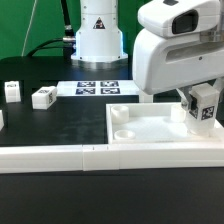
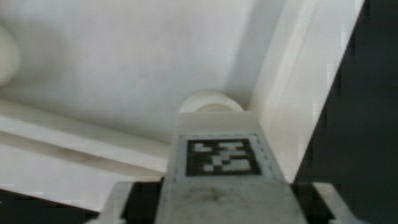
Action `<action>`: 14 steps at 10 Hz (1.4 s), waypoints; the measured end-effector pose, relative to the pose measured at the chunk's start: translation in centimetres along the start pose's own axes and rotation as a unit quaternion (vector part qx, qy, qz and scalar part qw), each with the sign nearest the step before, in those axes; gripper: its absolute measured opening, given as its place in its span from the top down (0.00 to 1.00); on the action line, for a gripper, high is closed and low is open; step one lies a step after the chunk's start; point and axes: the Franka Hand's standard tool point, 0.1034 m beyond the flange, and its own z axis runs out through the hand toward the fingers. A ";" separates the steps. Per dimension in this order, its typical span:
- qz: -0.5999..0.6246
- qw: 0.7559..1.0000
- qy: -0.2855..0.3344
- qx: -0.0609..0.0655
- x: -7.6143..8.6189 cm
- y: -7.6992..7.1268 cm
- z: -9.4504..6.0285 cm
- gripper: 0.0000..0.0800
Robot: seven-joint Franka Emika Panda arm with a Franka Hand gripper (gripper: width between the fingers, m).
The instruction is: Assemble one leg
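My gripper (image 1: 201,108) is shut on a leg (image 1: 203,110), a small white peg with black-and-white tags, and holds it upright over the right front corner of the large flat white panel (image 1: 150,135). In the wrist view the leg (image 2: 221,160) fills the space between my fingers (image 2: 125,205), with its tagged face up, and a round corner hole (image 2: 214,101) of the panel (image 2: 125,80) lies just beyond its tip. Whether the leg's end touches the panel is hidden.
Three more tagged legs (image 1: 43,97) (image 1: 11,91) lie on the black table at the exterior view's left. The marker board (image 1: 97,87) lies by the arm's base. A white rail (image 1: 60,157) runs across the table in front of the panel.
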 end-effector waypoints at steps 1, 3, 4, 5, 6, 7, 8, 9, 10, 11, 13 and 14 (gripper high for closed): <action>0.000 1.000 0.000 0.000 0.0 0.0 0.0 0.64; 0.021 1.000 0.004 -0.001 0.0 0.0 0.0 0.64; 0.035 0.999 0.018 -0.004 -0.1 0.0 0.0 0.64; 0.099 0.995 0.024 -0.005 -0.4 -0.2 0.1 0.64; 0.156 0.987 0.028 -0.004 -0.4 -0.2 0.1 0.64; 0.193 0.981 0.029 -0.003 -0.4 -0.2 0.1 0.64; 0.244 0.969 0.030 -0.002 -0.4 -0.2 0.1 0.64; 0.308 0.951 0.030 0.000 -0.4 -0.2 0.1 0.64; 0.364 0.931 0.030 0.001 -0.4 -0.3 0.1 0.64; 0.402 0.915 0.030 0.002 -0.4 -0.3 0.1 0.64; 0.479 0.878 0.029 0.004 -0.4 -0.3 0.1 0.64; 0.534 0.845 0.029 0.005 -0.4 -0.5 0.2 0.64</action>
